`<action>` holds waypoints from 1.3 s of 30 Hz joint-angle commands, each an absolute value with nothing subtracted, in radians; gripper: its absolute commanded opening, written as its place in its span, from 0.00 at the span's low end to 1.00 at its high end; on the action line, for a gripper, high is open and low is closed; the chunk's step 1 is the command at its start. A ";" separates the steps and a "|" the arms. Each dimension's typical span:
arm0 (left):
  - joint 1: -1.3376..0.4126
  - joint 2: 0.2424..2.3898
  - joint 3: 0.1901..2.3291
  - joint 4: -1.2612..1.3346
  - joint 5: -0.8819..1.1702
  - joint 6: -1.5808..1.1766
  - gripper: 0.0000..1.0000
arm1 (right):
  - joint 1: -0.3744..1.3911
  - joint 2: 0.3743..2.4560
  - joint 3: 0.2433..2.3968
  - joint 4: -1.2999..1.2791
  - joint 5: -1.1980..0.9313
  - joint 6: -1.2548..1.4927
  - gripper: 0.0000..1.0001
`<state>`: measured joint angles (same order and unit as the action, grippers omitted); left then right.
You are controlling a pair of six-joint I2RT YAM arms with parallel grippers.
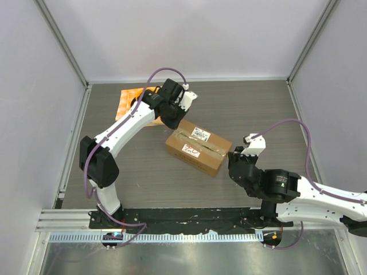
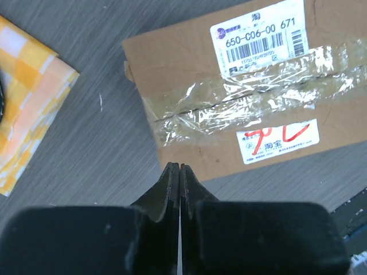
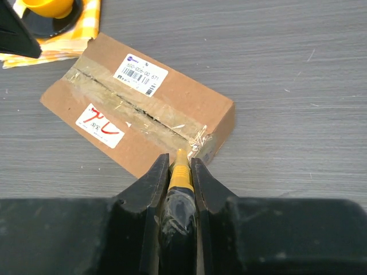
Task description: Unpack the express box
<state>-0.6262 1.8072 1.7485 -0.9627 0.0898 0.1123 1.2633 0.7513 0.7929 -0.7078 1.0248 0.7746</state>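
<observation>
The express box (image 1: 198, 146) is a brown carton lying flat mid-table, flaps closed, with a white printed label (image 2: 259, 37), a white sticker with red marks (image 2: 278, 140) and crinkled clear tape (image 2: 246, 97) along its seam. My left gripper (image 2: 180, 167) is shut and empty, hovering at the box's far-left end (image 1: 175, 121). My right gripper (image 3: 179, 159) is shut on a yellow-and-black cutter (image 3: 181, 177), whose tip sits at the near-right end of the taped seam (image 3: 195, 143). The box also shows in the right wrist view (image 3: 137, 109).
A yellow-and-white checked cloth (image 1: 133, 101) lies at the back left, behind my left arm, and shows in the left wrist view (image 2: 28, 103). A yellow object on a dark base (image 3: 49, 11) rests on the cloth. Grey walls enclose the table.
</observation>
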 commanded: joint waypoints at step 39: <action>-0.870 1.703 1.341 -0.328 0.130 0.989 1.00 | 0.272 1.364 0.818 0.127 0.230 0.776 0.01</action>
<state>-0.8394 1.7195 1.3426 -0.4667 0.1730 0.9016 0.2745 1.3128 0.7624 -0.0830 0.3580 0.7444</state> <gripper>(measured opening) 0.996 0.225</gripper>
